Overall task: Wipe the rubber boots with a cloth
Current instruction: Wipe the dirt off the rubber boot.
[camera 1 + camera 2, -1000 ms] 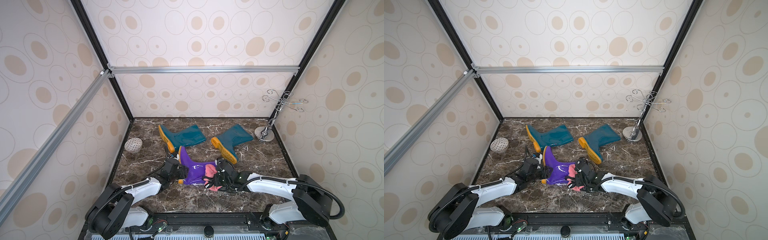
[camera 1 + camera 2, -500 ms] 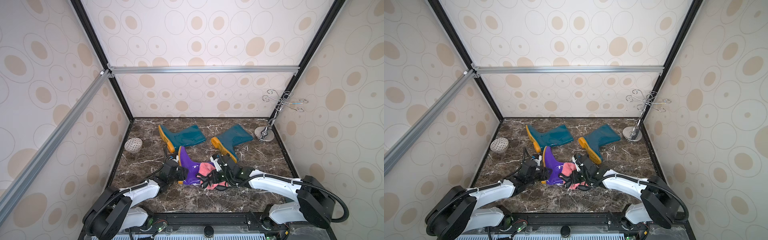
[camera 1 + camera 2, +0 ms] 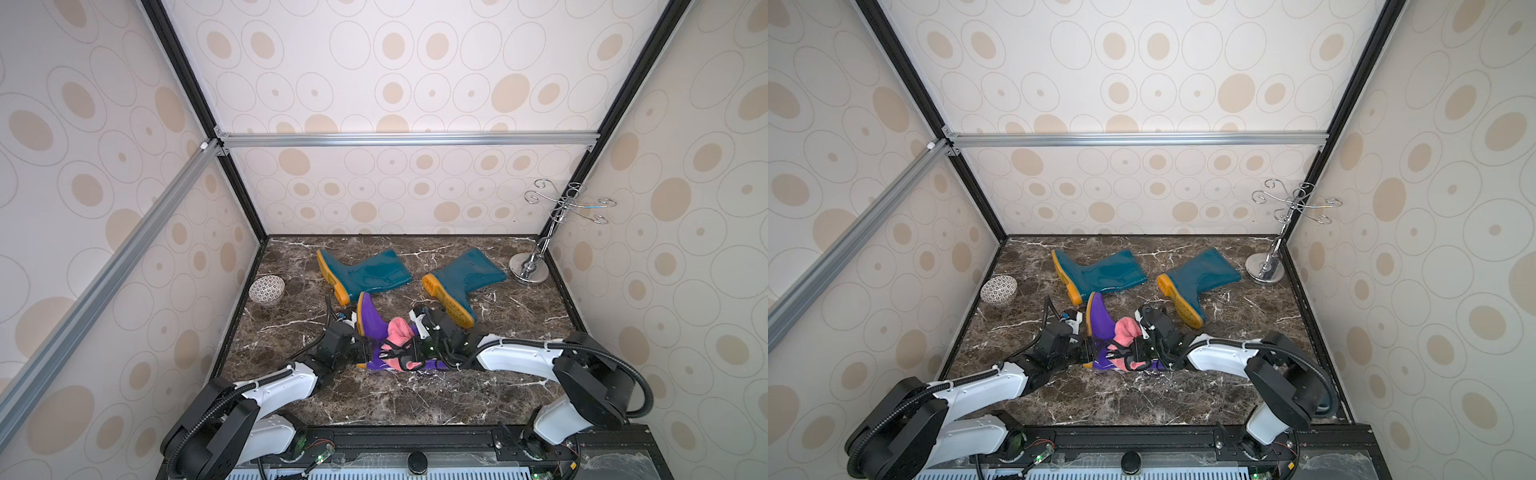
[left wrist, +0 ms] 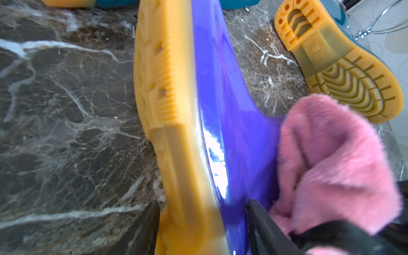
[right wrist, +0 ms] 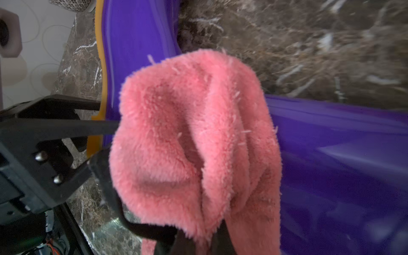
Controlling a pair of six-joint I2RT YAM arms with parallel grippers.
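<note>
Advancing toeward, right gripper (image 3: 405, 353) is dragging its clamped fluffy pink cloth (image 3: 401, 330) along glossy purple rubber boot (image 3: 370, 316); left gripper (image 3: 365, 353) is clamping the heel, so press evenly.

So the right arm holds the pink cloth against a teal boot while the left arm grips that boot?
Not teal: both top views show the pink cloth on the purple boot, which the left gripper grips; the right gripper holds the cloth.

I see cream walls (image 3: 395, 83) printed with beige ovals on three sides, with black corner posts and aluminium rails (image 3: 395, 139) across them. The dark marble tabletop (image 3: 415, 395) shows white veins under even light. A chrome hook stand (image 3: 528, 270) occupies its far right corner.
</note>
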